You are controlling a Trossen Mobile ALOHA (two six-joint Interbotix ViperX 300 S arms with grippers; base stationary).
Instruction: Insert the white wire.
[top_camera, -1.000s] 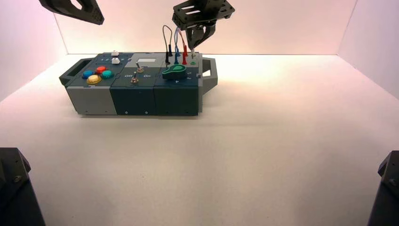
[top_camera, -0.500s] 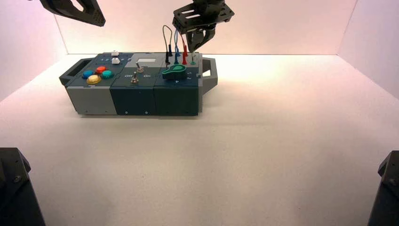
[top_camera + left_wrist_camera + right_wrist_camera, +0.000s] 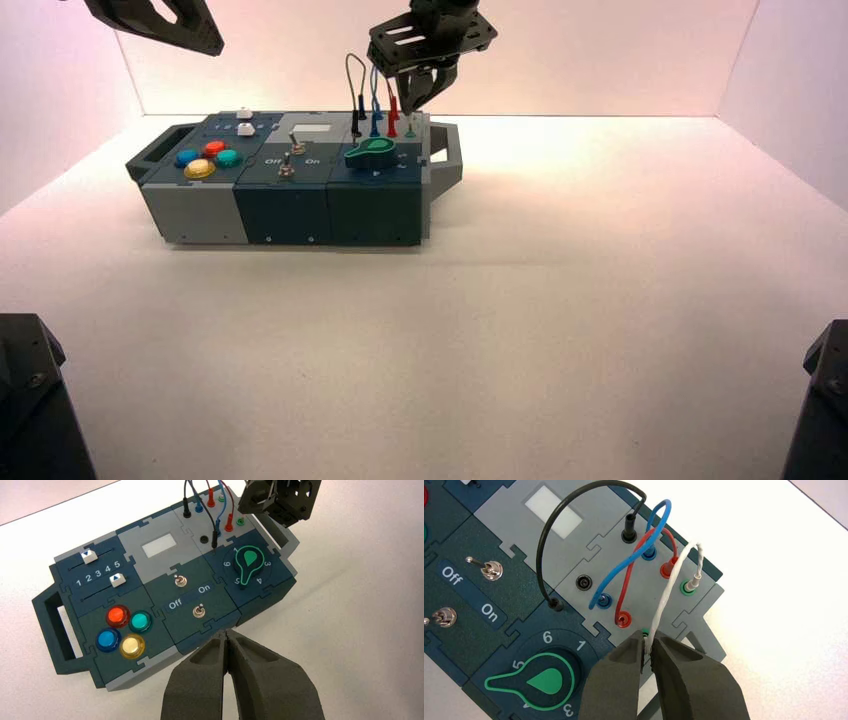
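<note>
Guiding right gripper [image 3: 647, 645], clenched on near end of white wire [image 3: 669, 590], far plug in far green socket [image 3: 687, 587]; left [image 3: 226, 632] closed, idle, before box [image 3: 150, 580]. Align upright over near socket (gently), then press straight.

the box [image 3: 290, 180] sits at the back left of the table [image 3: 560, 300], a handle [image 3: 447, 160] at each end. on its left part two sliders [image 3: 103, 568] lie behind four buttons [image 3: 124, 631]. in the middle, a display window [image 3: 159, 545] is behind two toggle switches [image 3: 190, 597]. on the right part the sockets [image 3: 584, 582] and looped wires [image 3: 636, 555] stand behind the knob [image 3: 536, 681].
</note>
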